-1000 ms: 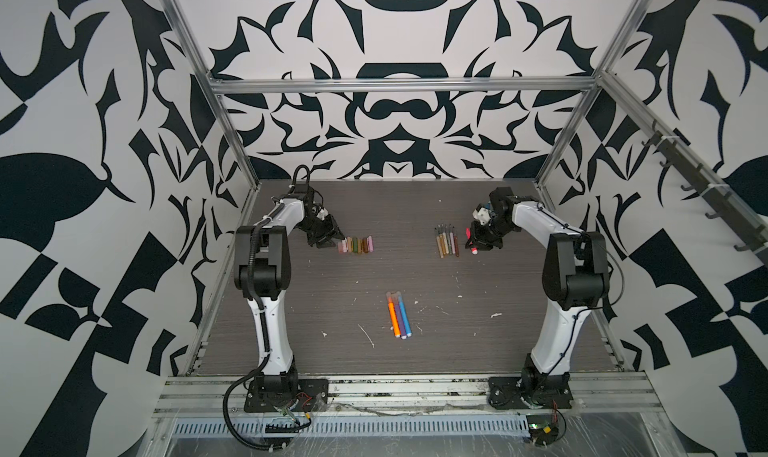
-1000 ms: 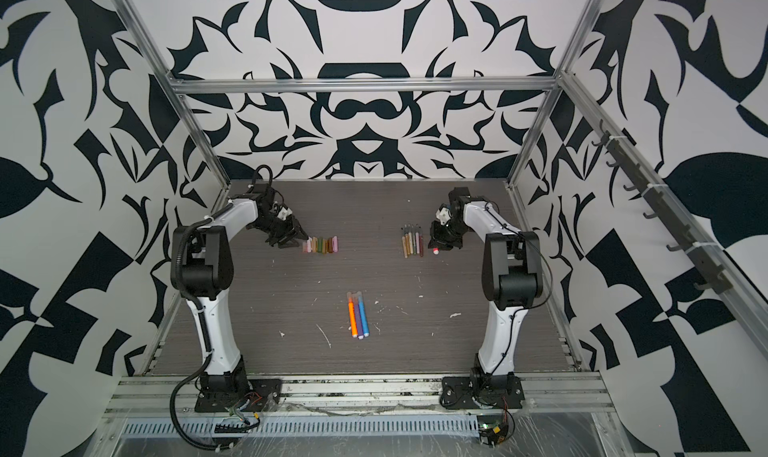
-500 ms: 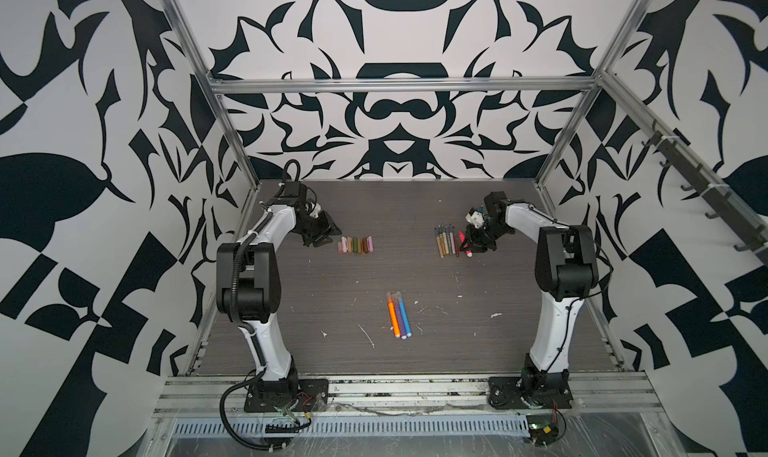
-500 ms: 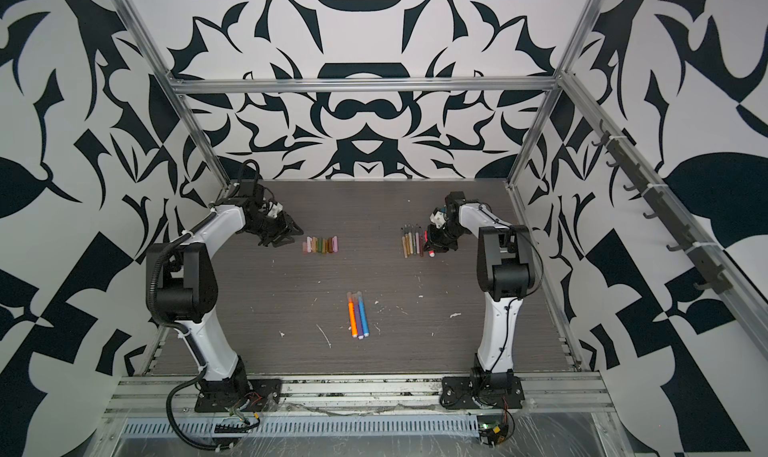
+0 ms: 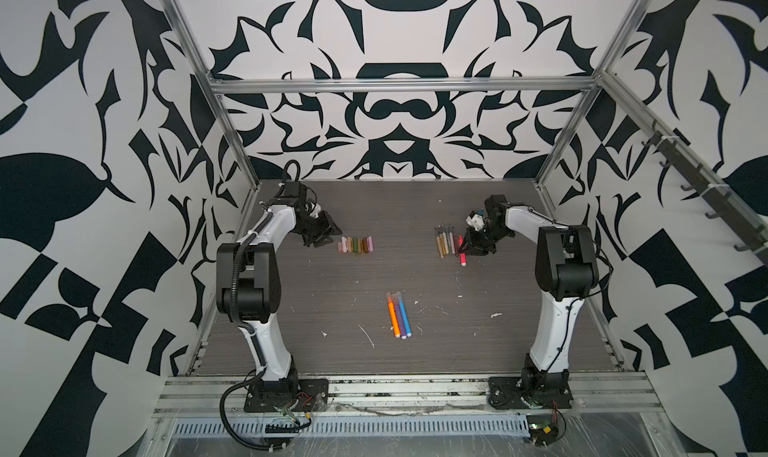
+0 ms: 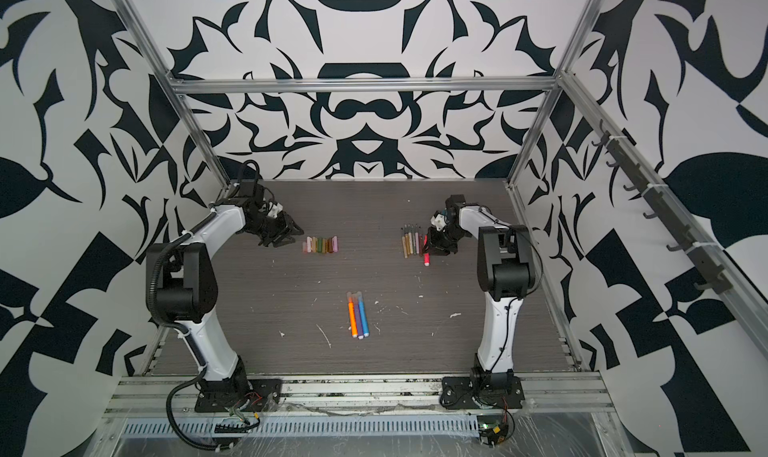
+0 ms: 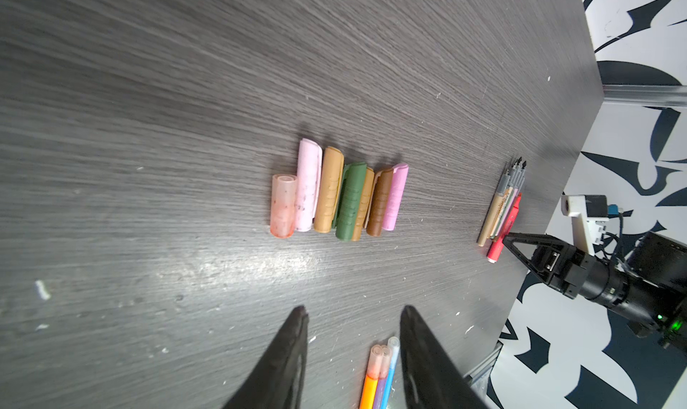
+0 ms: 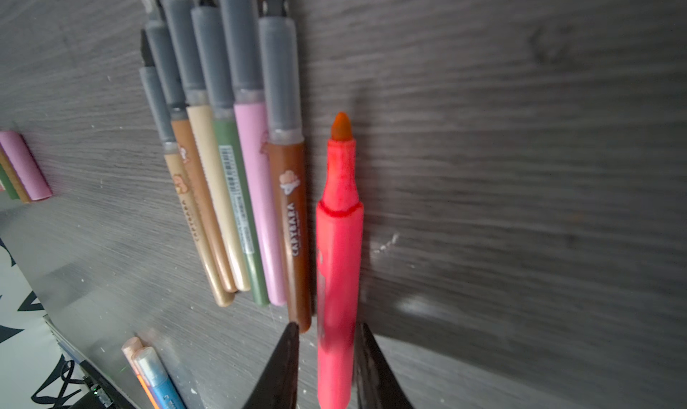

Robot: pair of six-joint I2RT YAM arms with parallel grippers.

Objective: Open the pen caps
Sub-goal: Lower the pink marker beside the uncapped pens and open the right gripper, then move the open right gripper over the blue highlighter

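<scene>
Over the last second the right hand (image 8: 329, 329) has carried the pink pen (image 8: 339, 262) beside the bare pens (image 5: 446, 243), right of centre in both top views. Its grip is loosening, with a gap on one side. Left hand (image 7: 354, 308) hangs half open, empty, by the caps (image 7: 342, 195), left of centre. Lifting off could roll that pen. Three capped pens (image 5: 398, 315), lower centre, lie touching, so grabbing one may nudge the others.

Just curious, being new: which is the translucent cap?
On the dark table, find the row of caps in front of the left gripper. The translucent cap ends that row on the gripper's side: shorter, peach-tinted, its neighbours opaque.
</scene>
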